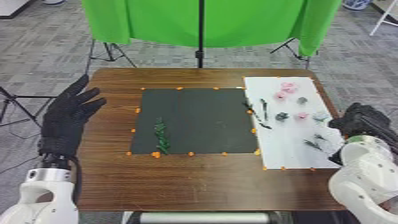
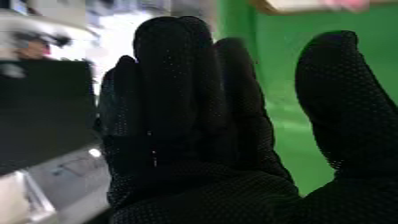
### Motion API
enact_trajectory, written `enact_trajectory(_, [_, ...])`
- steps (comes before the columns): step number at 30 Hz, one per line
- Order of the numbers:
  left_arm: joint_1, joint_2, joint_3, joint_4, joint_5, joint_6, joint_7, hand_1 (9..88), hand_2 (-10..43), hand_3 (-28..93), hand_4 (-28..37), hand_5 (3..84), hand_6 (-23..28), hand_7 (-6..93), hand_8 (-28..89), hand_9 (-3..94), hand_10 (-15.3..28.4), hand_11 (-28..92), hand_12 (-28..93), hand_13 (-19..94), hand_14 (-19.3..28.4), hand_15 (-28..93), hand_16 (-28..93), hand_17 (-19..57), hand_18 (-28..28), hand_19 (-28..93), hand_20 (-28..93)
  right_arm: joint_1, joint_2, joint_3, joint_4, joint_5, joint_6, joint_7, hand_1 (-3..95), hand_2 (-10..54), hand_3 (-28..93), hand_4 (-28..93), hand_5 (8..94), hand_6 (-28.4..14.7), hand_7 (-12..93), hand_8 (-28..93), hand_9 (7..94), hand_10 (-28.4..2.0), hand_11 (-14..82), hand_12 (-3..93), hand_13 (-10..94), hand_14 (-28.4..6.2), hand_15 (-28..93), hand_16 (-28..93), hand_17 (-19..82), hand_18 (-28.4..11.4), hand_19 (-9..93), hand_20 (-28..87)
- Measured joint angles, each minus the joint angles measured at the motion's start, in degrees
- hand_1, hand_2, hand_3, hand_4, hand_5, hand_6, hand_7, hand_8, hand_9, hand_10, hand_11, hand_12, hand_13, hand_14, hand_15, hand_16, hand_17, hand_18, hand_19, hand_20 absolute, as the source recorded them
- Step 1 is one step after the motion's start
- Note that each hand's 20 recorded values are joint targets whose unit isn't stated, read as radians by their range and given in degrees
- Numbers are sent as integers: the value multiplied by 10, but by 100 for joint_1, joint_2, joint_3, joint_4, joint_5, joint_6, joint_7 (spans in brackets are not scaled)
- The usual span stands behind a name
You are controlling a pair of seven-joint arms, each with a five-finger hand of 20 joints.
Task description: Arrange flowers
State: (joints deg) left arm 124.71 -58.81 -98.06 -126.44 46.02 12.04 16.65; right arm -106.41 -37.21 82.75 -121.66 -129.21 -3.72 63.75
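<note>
In the head view my left hand [image 1: 64, 117] is at the table's left edge, fingers straight. My right hand [image 1: 364, 122] is at the right edge of the white sheet [image 1: 289, 135]. In the right wrist view the right hand [image 2: 191, 125] has straight fingers, the thumb apart and nothing held. A green stem [image 1: 161, 136] lies on the left part of the dark mat [image 1: 200, 117]. On the white sheet lie pink flowers [image 1: 288, 87], another pink flower [image 1: 301, 115], dark green pieces [image 1: 282, 116], thin dark stems [image 1: 264, 109] and small green sprigs [image 1: 313, 144].
The brown table [image 1: 178, 185] carries the mat and sheet, with small orange pieces [image 1: 156, 154] along their edges. Beyond the far edge stand a green cloth [image 1: 155, 25] and black stands [image 1: 200, 50].
</note>
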Motion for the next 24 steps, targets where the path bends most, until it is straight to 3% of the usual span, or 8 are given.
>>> enact_trajectory(7, [13,-7,-13,4,-21,0,-15,227,61,770,-283,358,45,129,-107,321,172,240,112,226,238,517,-72,-100,260,535,119,-153,-61,182,159,707,-659,144,350,-63,729,-249,598,-35,180,-127,658,-188,387,161,674,-135,658,102,407,-203,932,116])
enact_trajectory(19, [16,-123,-17,0,64,4,-138,234,60,777,-283,351,49,135,-108,320,173,243,112,225,237,518,-72,-99,260,537,120,-163,-162,-77,382,729,-769,64,388,-74,734,-260,629,-24,197,-133,670,-176,398,164,679,-125,655,101,403,-200,932,109])
enact_trajectory(21, [19,-140,-19,-1,67,3,-139,234,59,777,-283,350,50,135,-108,320,173,244,112,225,237,518,-73,-99,260,537,120,-162,-163,-119,385,697,-791,46,420,-77,735,-271,659,-17,203,-110,680,-166,402,163,692,-115,651,104,408,-196,932,114])
enact_trajectory(24, [45,-163,-49,-5,66,3,-140,235,58,779,-283,350,51,136,-109,319,172,243,111,225,238,519,-73,-99,260,537,120,-56,-140,-295,436,584,-810,44,510,-55,655,-281,784,-10,204,-6,757,-134,410,182,753,-91,634,125,451,-183,932,178])
